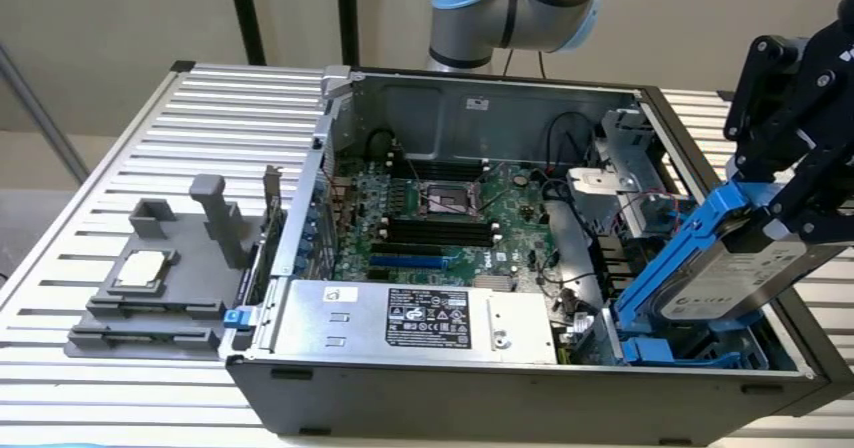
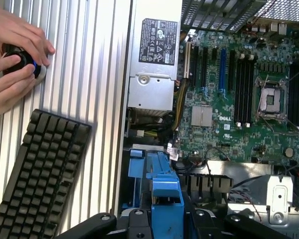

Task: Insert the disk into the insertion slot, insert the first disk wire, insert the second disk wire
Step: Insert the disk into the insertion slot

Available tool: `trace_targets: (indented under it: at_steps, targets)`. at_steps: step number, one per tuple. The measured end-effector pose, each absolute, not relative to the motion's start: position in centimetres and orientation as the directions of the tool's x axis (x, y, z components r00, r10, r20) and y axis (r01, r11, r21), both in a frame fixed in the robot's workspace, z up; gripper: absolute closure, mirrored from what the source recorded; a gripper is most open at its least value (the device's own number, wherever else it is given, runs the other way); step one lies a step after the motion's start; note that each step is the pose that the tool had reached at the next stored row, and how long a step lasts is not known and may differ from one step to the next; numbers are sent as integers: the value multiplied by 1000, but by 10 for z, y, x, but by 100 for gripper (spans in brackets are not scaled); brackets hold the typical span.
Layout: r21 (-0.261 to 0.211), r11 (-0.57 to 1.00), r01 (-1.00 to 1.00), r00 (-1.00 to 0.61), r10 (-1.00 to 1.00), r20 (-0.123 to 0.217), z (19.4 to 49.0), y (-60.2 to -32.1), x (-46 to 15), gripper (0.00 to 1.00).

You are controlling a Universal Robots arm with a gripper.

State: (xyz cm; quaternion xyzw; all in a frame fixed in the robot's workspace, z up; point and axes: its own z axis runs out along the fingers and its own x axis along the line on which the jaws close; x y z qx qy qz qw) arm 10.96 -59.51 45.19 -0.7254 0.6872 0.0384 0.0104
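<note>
Blue-framed disk [image 1: 729, 276], tilted above insertion slot [image 1: 663, 352]; gripper [image 1: 797, 216] fingers clamped on it; step one, probably needs squaring to slot.

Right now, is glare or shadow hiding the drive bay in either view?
Exterior view: even light on the disk, but the insertion slot below it is partly shaded. Wrist view: bright sheen on the ribbed table, motherboard evenly lit, no glare.
</note>
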Motion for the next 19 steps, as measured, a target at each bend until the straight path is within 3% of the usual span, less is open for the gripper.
trace_targets:
  at_steps: [19]
  targets:
    - [36, -57, -998, 53, -993, -103, 444, -605, 110, 68]
